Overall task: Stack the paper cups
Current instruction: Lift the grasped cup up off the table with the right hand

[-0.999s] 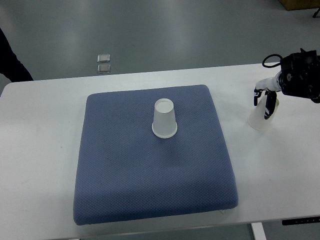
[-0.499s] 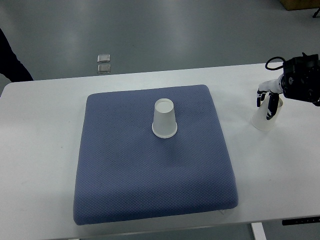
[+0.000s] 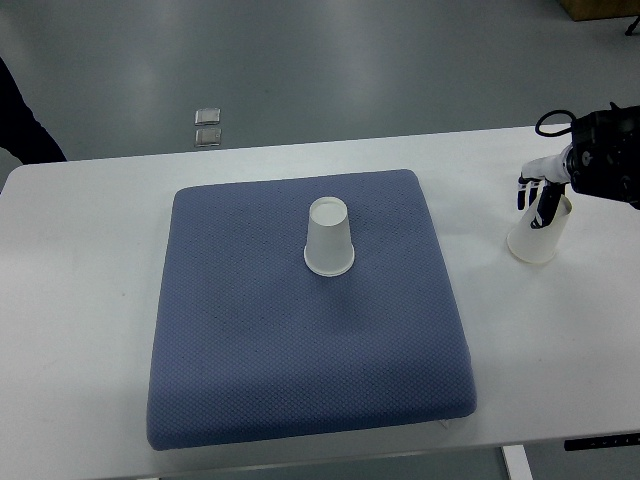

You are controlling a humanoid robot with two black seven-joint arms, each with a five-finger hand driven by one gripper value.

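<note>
The right hand [image 3: 543, 203] grips one paper cup [image 3: 536, 236] at its upper end over the counter [image 3: 90, 260], while the second cup [image 3: 329, 238], upside down on the blue cushion [image 3: 300, 350] well away, is still unstacked, so stacking seems barely begun.

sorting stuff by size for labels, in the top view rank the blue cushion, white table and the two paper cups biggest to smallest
1. white table
2. blue cushion
3. The cup on the cushion and the cup at the right robot hand look alike in size, so I won't rank them.
</note>
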